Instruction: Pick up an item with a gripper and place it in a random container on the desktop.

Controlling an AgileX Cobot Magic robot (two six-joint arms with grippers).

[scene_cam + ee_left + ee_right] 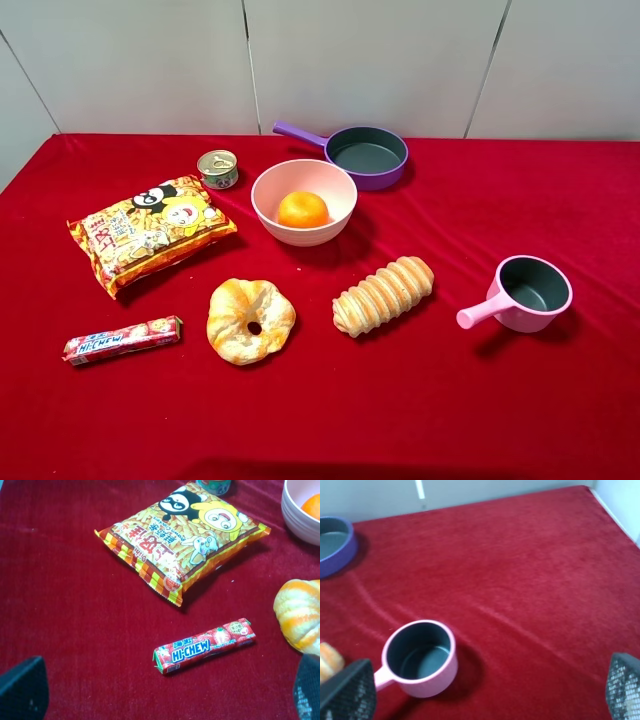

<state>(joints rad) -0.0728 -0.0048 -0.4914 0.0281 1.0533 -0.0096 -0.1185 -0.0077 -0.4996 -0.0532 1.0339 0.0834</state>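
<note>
Exterior high view: Hi-Chew candy stick (pixel 122 339) and ring-shaped bread (pixel 250 319) lie nearest on the red cloth (pixel 420 400), the ridged bread roll (pixel 383 295) beside them. The mandarin (pixel 302 210) is seated inside the pale pink bowl (pixel 275 215); placement is judged complete. No arm is seen.

Left wrist view: left gripper (pixel 165 687) fingertips are set wide apart, nothing held, above the candy stick; snack bag (pixel 182 542) beyond.

Right wrist view: right gripper (pixel 487 692) is spread, empty, near the small pink handled pot (pixel 422 658); purple pan (pixel 335 542) far off.
</note>
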